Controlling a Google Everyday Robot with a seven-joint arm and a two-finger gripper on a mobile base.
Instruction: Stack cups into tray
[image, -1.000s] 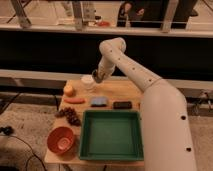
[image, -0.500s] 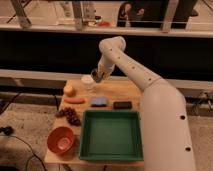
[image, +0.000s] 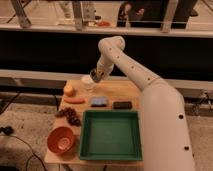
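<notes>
A clear plastic cup (image: 87, 82) stands upright near the back left of the wooden table (image: 125, 90). My gripper (image: 96, 76) hangs just above and to the right of the cup's rim, at the end of the white arm that reaches in from the right. A green tray (image: 110, 135) sits empty at the front middle of the table, well in front of the cup.
An orange fruit (image: 69, 90), a carrot-like stick (image: 75, 100), a bunch of dark grapes (image: 70, 116) and an orange bowl (image: 62, 139) lie along the left side. A blue sponge (image: 99, 101) and a black bar (image: 122, 105) lie behind the tray.
The gripper has shifted slightly left and up relative to the cup. The cup and the other objects have not moved.
</notes>
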